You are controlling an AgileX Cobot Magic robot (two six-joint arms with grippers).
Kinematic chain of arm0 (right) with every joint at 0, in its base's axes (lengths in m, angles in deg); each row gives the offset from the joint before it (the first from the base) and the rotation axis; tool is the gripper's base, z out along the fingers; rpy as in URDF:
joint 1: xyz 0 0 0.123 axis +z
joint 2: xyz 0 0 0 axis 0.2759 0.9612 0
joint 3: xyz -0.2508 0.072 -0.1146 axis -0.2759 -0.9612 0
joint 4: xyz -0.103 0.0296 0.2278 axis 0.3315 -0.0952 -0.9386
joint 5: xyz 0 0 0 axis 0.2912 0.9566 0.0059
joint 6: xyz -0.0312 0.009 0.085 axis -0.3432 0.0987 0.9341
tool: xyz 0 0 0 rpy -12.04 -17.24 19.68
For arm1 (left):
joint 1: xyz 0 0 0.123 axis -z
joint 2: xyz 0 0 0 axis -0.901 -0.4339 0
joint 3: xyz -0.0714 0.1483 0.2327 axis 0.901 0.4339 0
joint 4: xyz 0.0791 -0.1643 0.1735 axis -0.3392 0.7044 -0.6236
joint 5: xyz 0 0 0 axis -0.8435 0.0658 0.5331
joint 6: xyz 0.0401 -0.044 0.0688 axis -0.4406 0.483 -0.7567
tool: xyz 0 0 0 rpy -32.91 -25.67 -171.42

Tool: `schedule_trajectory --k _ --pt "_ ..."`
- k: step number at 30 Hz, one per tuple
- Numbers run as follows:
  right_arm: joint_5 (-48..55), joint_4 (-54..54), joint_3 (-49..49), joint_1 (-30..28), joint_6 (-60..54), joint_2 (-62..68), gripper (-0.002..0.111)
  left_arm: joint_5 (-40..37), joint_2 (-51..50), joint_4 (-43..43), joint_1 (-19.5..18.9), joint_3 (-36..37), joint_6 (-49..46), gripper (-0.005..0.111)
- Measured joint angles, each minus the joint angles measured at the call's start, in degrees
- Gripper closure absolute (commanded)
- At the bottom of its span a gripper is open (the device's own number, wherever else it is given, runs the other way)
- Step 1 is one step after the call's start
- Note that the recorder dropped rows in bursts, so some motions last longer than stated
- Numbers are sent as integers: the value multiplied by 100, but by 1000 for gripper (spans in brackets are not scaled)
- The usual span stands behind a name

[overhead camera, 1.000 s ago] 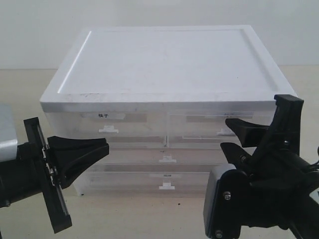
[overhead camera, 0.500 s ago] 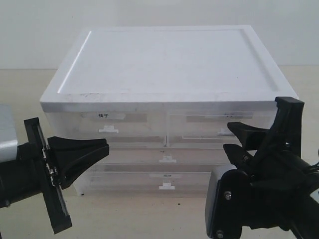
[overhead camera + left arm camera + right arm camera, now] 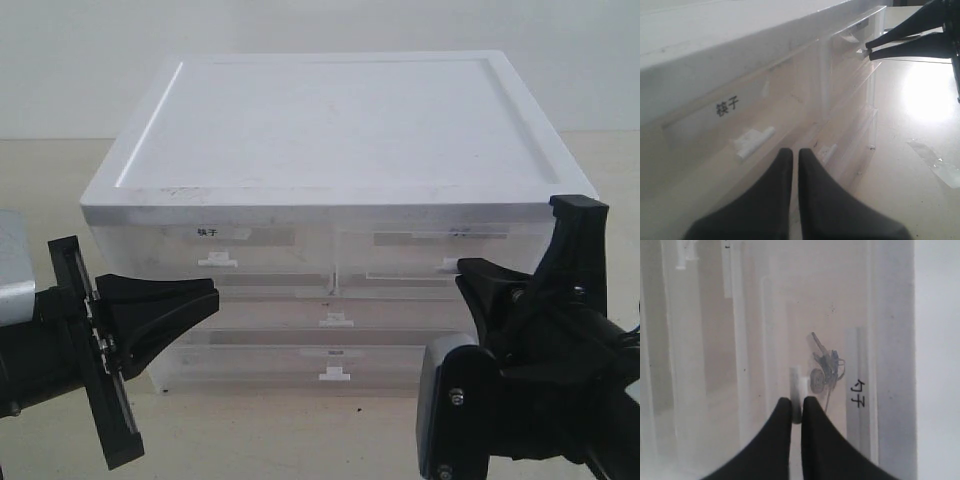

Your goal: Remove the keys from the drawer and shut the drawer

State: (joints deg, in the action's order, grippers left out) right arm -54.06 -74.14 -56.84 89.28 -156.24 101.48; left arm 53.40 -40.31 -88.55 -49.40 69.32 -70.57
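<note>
Nearest the exterior camera, the left gripper hangs in front of the cabinet. Its 2 black fingers are pressed almost together, with only a thin slit between them and nothing held. It points toward the upper part of the cabinet front without touching it.

The right gripper is clamped on the small white tab handle of the drawer, the upper half-width one on the right side of the cabinet. The fingertips pinch the tab from both sides. The drawer front looks level with the fronts around it, so it appears pushed in.

Through that translucent front, the right wrist view shows the keys inside the drawer, just beside the tab. They are a blurred silver bunch with a round bluish fob.

The neighbouring half-width drawer carries a white label with black characters, and its own tab is untouched. Below these 2 sit 2 full-width drawers, both shut.

The cabinet stands on a pale table. The cabinet's white top stretches back toward a plain wall.
</note>
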Motion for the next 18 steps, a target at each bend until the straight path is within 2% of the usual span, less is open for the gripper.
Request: schedule_trajectory --k 4,9,15,18 --pt "-273 -359 4 327 0 0 108 0 0 0 0 0 0 102" --pt "-520 -1107 4 1281 0 0 108 0 0 0 0 0 0 102" --pt "-1227 -1718 4 2086 -9 0 107 0 0 0 0 0 0 102" --pt "-1368 -1707 4 2215 -9 0 93 0 0 0 0 0 0 102"
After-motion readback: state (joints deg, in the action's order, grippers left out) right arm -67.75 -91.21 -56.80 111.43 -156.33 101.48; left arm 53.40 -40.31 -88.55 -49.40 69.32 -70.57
